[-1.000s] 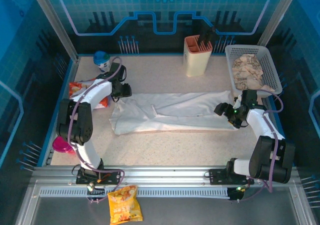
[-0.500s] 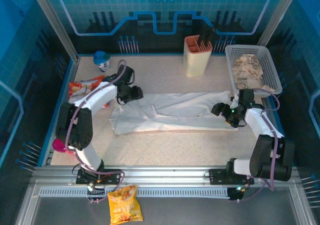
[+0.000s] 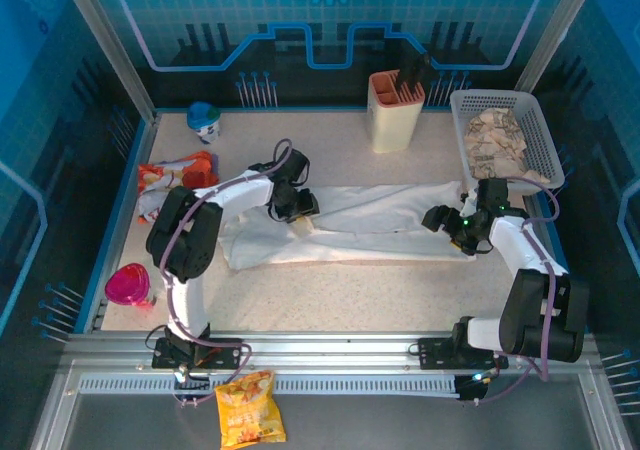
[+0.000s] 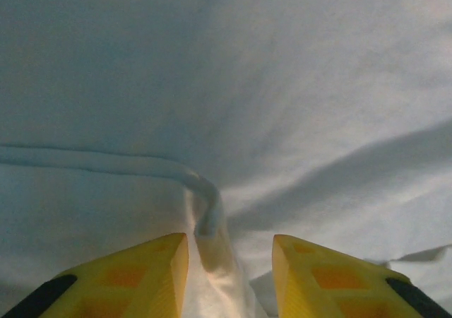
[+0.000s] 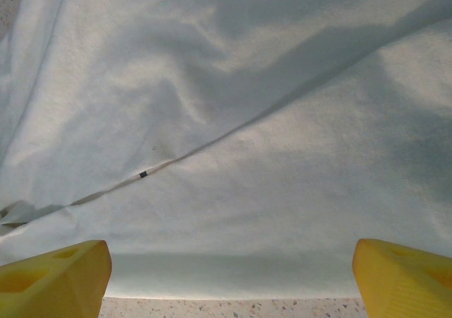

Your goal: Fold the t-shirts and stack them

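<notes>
1. Showing one white t-shirt [image 3: 370, 220] lying lengthwise across the middle of the speckled worktop [image 3: 350, 290], wrinkled, with its left end broader and partly doubled over.
2. Arching the left arm up from its base and then rightward, elbow bent, forearm low over the cloth, with the left gripper [image 3: 300, 210] pointing down onto the left-centre part of the t-shirt.
3. Setting the left gripper's yellow fingers [image 4: 152, 268] narrow, with a raised ridge of t-shirt fabric standing between them and touching the finger on the left of the wrist view. Being unable to tell whether that ridge is pinched tight.
4. Folding the right arm up from its base, elbow near the worktop's right edge, forearm angling inward to the left, with the right gripper [image 3: 440, 218] low over the right end of the t-shirt.
5. Spreading the right gripper's jaws wide, yellow fingertips [image 5: 56, 275] sitting at opposite lower corners of the wrist view, gripping nothing, with flat cloth between them and a small dark mark [image 5: 143, 174] showing on a diagonal crease.
6. Noting also:
   - a mesh basket [image 3: 548, 155] at far right, holding crumpled patterned material
   - a beige holder [image 3: 392, 120] at far centre
   - a blue-capped object [image 3: 203, 118] at far left
   - an orange snack packet [image 3: 165, 180] at the left edge
   - a pink cup [image 3: 127, 285] near left
   - a yellow snack bag [image 3: 248, 420] lying on the front rail
</notes>
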Controlling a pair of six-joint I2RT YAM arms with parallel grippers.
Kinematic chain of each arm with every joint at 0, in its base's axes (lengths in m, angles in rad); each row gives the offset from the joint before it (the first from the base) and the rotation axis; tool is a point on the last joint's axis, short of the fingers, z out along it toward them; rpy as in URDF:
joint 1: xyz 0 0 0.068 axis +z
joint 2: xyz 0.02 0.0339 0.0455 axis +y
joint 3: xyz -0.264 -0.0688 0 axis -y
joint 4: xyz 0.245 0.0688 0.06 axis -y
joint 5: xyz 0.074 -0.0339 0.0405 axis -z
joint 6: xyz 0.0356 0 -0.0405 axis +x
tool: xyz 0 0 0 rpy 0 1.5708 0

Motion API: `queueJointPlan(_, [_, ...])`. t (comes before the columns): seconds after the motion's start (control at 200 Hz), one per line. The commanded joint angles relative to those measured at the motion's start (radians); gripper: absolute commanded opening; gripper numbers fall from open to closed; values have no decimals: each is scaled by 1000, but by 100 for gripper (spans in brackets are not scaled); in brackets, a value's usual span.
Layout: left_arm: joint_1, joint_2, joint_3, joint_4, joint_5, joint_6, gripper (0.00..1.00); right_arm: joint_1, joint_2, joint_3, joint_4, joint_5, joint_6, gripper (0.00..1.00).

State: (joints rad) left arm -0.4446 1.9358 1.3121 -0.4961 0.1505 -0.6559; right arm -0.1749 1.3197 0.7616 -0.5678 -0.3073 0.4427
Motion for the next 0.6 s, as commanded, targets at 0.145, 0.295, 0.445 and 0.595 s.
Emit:
queueJointPlan(0.145, [-6,33,63,-8,-17,-22,5,13,-6,25,-21,-7,-17,89])
queueJointPlan(0.295, [-43,35,140,-109,-115,26,0,11,-7,25,-24,-5,-18,89])
queueJointPlan(0.445, [-60,54,182,-151,-165,46,0,9,-4,19,-21,-10,-15,89])
queueJointPlan(0.595, [-61,101,216,-195,-179,65,21,12,-5,22,-28,-15,-18,89])
